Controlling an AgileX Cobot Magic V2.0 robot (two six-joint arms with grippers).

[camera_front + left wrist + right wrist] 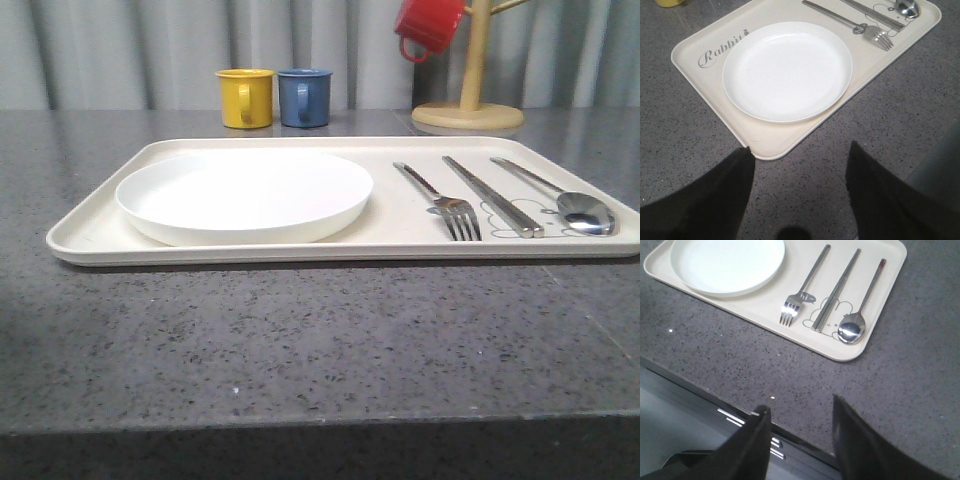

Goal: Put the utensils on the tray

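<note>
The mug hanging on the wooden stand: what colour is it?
Red. The mug on the wooden stand shows best in the front view.

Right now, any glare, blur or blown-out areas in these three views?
Front view: the white plate is nearly blown out, and the near table edge is soft. Left wrist view: the left gripper fingers are dark and blurred. Right wrist view: the spoon bowl carries a bright reflection; the right gripper is out of focus.
</note>
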